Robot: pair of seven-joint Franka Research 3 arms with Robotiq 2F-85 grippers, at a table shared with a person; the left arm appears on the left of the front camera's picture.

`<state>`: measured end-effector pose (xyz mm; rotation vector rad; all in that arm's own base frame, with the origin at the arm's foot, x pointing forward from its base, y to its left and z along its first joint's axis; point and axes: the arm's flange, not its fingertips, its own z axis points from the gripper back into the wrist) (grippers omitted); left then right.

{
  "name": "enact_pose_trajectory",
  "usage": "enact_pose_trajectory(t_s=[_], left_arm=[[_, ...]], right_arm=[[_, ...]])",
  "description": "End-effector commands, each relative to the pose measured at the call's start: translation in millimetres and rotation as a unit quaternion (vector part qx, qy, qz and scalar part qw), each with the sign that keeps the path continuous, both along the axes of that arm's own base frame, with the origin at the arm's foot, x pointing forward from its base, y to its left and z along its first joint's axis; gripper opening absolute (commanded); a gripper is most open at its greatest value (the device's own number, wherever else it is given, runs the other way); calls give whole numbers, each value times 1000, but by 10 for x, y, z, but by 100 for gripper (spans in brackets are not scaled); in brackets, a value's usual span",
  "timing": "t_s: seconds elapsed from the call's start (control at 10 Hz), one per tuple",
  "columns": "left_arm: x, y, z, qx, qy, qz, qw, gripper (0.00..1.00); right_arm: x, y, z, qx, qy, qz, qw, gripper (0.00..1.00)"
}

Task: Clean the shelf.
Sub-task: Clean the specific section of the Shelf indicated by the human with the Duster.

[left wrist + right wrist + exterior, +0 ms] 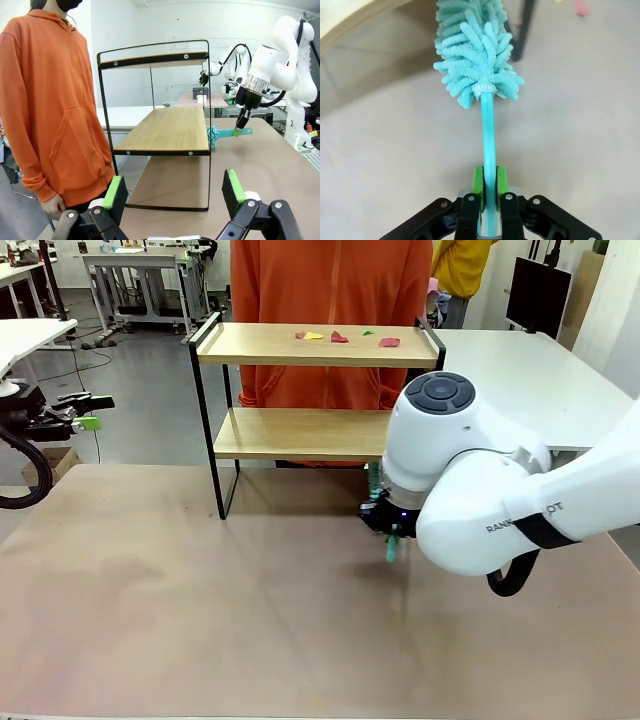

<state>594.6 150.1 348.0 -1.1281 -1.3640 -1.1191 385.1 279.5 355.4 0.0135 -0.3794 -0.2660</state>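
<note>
The shelf (262,344) is seen at the 12 o'clock side of the brown table (200,620), its legs standing on the tabletop. A person in an orange hoodie (330,280) is placed just behind it. Small scraps (340,337) in red, yellow and green are scattered on the top board, toward its 3 o'clock end.

The right gripper (391,538) is found at about 5 o'clock from the lower board, pointed down at the table. Its jaws are clamped narrow on the flat handle of a turquoise duster (488,135). In the right wrist view the fluffy head is seen at 12 o'clock from the green pads (478,181), near a black shelf leg. Whether the head touches the lower board cannot be told.

The left gripper (85,412) is seen at 9 o'clock in the front view, off the table and well apart from the shelf. Its jaws are spread wide, with nothing gripped between them.
</note>
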Motion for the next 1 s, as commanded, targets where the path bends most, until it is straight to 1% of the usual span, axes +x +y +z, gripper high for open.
enact_pose_trajectory(t_s=[0.0,0.1,0.2,0.3,0.5,0.6,0.7,0.8,0.9], left_arm=[[-25,-10,36,1,-1,-1,1000,100],[-25,-10,36,1,-1,-1,1000,100],[-25,-10,36,1,-1,-1,1000,100],[-25,-10,36,1,-1,-1,1000,100],[-25,-10,36,1,-1,-1,1000,100],[-25,-10,36,1,-1,-1,1000,100],[-25,-10,36,1,-1,-1,1000,100],[-25,-10,36,1,-1,-1,1000,100],[-25,-10,36,1,-1,-1,1000,100]], right_arm=[[-127,-233,204,-29,8,-20,999,13],[-174,-247,255,-35,-5,-19,999,13],[-213,-213,332,-17,-46,-18,999,13],[-86,-163,150,-23,-7,-13,1000,13],[-86,-163,150,-23,-7,-13,1000,13],[-153,-114,233,-25,-22,-5,999,13],[-189,-30,317,-27,-61,37,997,13],[-269,-47,417,-17,-78,58,995,13],[-324,-96,484,-9,-84,76,993,13]])
